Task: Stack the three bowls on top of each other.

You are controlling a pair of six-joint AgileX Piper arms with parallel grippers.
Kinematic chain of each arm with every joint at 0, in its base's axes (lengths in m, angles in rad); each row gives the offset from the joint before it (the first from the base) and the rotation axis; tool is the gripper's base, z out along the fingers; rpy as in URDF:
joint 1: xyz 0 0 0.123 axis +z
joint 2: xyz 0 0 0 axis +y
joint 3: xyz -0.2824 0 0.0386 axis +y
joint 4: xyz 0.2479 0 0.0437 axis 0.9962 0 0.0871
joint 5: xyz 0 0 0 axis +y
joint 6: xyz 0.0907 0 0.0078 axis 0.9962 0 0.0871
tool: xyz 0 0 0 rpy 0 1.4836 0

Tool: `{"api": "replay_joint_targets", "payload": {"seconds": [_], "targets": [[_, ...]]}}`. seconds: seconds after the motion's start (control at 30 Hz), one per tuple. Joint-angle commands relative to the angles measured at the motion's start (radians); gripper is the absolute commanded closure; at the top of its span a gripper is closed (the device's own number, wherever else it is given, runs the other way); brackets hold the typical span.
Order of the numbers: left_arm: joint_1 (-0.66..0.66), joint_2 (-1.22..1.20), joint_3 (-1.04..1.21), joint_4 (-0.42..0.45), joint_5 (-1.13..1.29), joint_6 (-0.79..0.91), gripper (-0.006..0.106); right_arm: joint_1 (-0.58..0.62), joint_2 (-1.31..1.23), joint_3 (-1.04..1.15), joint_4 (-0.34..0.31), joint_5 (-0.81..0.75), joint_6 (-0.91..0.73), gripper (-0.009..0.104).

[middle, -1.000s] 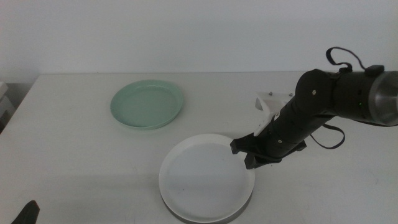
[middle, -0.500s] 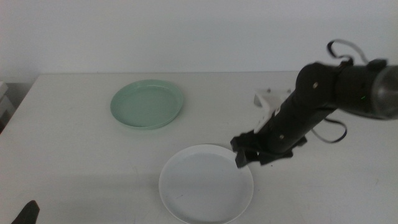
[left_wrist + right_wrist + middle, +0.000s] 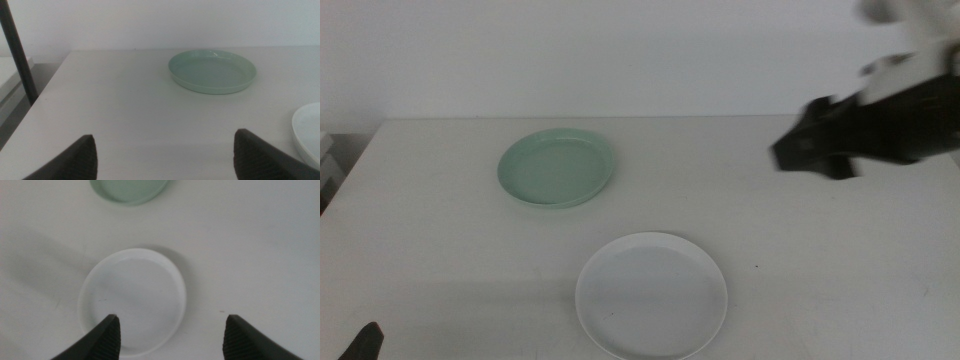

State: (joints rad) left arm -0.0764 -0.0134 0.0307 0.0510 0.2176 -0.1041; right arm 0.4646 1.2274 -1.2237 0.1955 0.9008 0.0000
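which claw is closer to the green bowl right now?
Left, narrowly and hedged. The left claw waits at the table's near left corner. The right claw hangs raised, open and empty, across from the green bowl, beyond the white bowl.

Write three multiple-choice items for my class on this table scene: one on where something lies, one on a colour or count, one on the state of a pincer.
1. Where does the white bowl lie relative to the mint green bowl in the middle view?
A. Farther back
B. Nearer the camera and to the right
C. On top of it

2. How many bowls can be seen with their own colour showing?
A. Two
B. Four
C. Five

3. What is the right pincer doing?
A. Clamping the white bowl
B. Open, holding nothing, above the white bowl
C. Shut on the mint green bowl

Answers:
1 B, the white bowl sits lower and rightward in the middle view.
2 A, only mint green and white are visible.
3 B, its jaws stand wide apart with nothing between them.
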Motion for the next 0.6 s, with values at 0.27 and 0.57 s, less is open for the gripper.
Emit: {"api": "replay_joint_targets", "payload": {"seconds": [0.27, 0.57], "targets": [[-0.001, -0.014, -0.005, -0.008, -0.071, -0.014, -0.004, -0.001, -0.446, 0.179, -0.090, 0.016, 0.018, 0.045], [-0.001, -0.014, -0.005, -0.008, -0.071, -0.014, -0.004, -0.001, -0.632, 0.287, -0.052, 0.030, -0.029, 0.045]]}}
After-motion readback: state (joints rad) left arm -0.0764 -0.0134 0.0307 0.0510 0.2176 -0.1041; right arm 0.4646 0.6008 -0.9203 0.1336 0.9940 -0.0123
